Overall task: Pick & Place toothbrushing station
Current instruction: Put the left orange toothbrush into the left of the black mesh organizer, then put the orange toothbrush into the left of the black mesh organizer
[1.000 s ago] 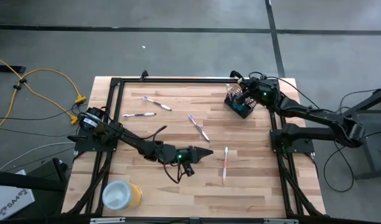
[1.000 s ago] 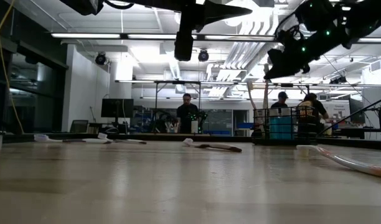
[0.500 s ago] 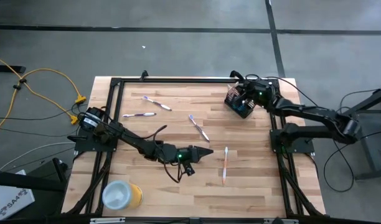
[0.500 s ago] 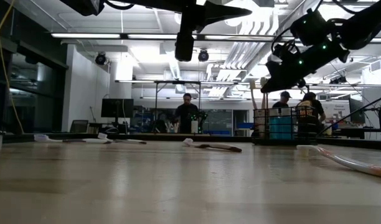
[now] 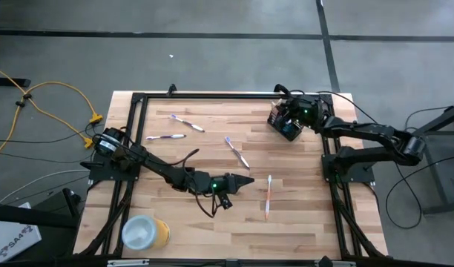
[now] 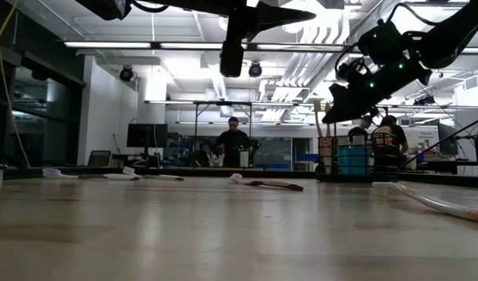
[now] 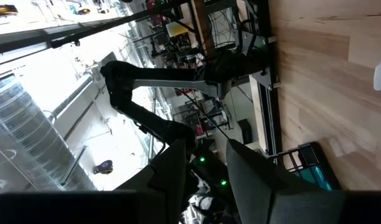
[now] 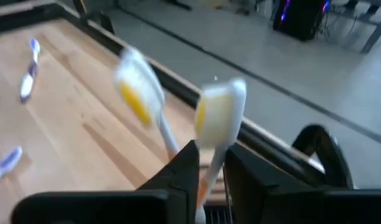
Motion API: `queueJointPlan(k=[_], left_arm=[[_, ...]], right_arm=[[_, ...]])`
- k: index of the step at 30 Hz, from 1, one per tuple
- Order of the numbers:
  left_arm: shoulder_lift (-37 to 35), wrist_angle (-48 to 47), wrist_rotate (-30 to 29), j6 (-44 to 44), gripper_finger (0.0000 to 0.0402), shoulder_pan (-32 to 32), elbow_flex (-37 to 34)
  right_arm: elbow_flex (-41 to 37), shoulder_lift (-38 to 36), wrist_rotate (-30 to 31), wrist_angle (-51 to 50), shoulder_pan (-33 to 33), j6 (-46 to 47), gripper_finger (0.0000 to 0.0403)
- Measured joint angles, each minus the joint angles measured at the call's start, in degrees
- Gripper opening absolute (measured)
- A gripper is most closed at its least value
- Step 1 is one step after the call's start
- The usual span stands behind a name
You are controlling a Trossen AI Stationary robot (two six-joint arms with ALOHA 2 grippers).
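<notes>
L→R on the table (image 5: pixel 301 215): two toothbrushes (image 5: pixel 184 122) loose at 11, one (image 5: pixel 237 153) near centre. Left gripper (image 5: pixel 247 181) hovers mid-table, fingers (image 7: pixel 173 171) apart, empty. Another brush (image 5: pixel 268 195) lies at 5. Mesh holder (image 5: pixel 284 127) sits at 1 o'clock w/ right gripper (image 5: pixel 295 111) right above it. A brush stem (image 8: pixel 220 118) runs between its fingers; gripping or letting go, can't tell. Risk, imo: if the stem snags a finger on lift-off, the brush comes back out or the light holder tips.
</notes>
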Motion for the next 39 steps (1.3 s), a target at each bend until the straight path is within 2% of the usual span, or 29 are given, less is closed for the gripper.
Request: queueJointPlan(k=[12,25,31,39], left_arm=[[0.0,0.0,0.0,-0.3,0.0110,0.0,0.0],[0.0,0.0,0.0,-0.4,0.0110,0.0,0.0],[0.0,0.0,0.0,-0.4,0.0110,0.0,0.0],[0.0,-0.1,0.0,-0.4,0.0110,0.0,0.0]], right_arm=[[0.0,0.0,-0.8,1.8,0.0,-1.3,0.0118],[0.0,-1.2,-1.0,1.3,0.0,-1.7,0.0152],[0.0,-4.3,1.4,-2.5,0.0,-1.7,0.0162],[0.0,-10.2,1.5,-10.9,0.2,-0.9,0.0170]])
